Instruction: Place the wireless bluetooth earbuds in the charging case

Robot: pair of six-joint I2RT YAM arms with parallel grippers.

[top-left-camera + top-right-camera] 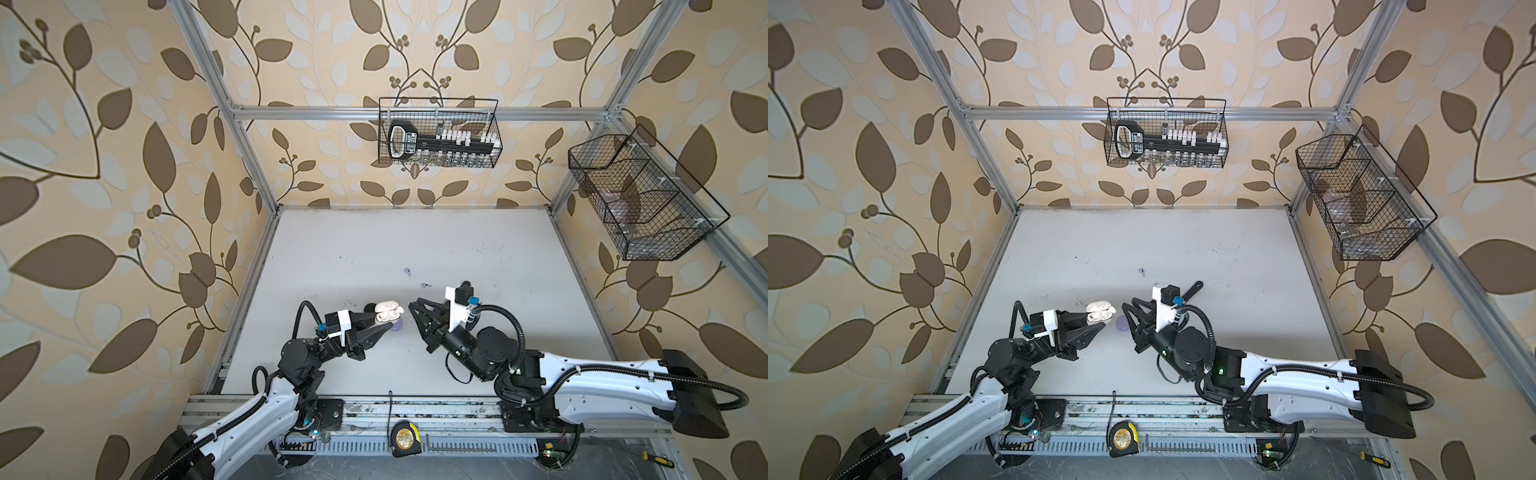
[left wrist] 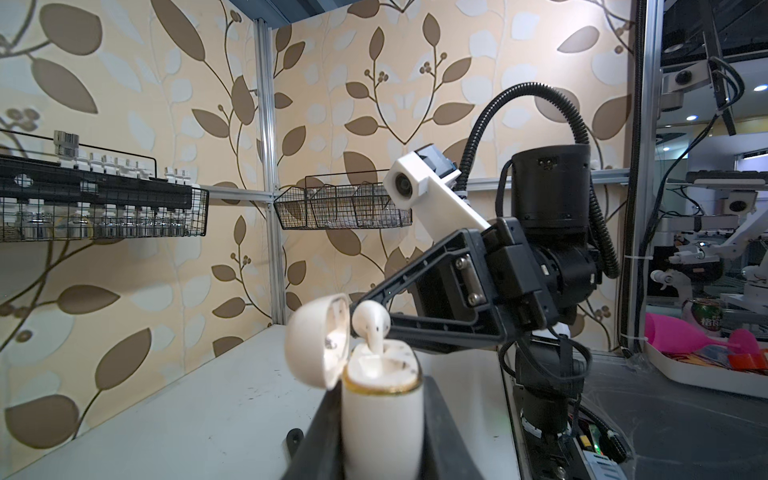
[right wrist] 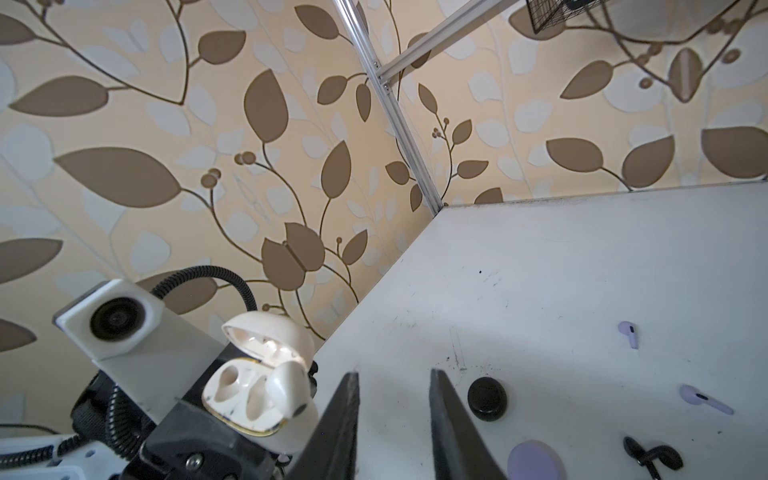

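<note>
Step in hand, as I judge it: seating a white earbud point(image 2: 371, 326) in the white charging case point(image 2: 380, 415). The left gripper point(image 1: 383, 321) is clamped on the body of the case and holds it clear of the table point(image 1: 353, 249), near the table's middle in both top views. The case stands with its long axis roughly upright. Its mouth faces up towards the top camera and its lid point(image 2: 316, 340) is hinged back. The earbud's long axis runs along its stem. The stem points down into the mouth of the case, while the rounded head stands proud of the rim and leans a little towards the right arm. It is not fully home. One socket point(image 3: 227, 380) shows bare, and I cannot tell whether the stem is lined up with its own socket. The right gripper point(image 3: 394, 374) sits just at 3 o'clock of the case. Its jaws are apart with nothing between them, and its tips are close to the earbud's head without gripping it. The next move probably calls for a light push on the head, straight down the stem axis, with the left arm keeping the case steady. If the stem is skewed, it needs a re-pinch and straightening first. Two lilac earbuds point(image 3: 629, 332) point(image 3: 704, 399) lie loose on the table at about 1 o'clock of the case.
</note>
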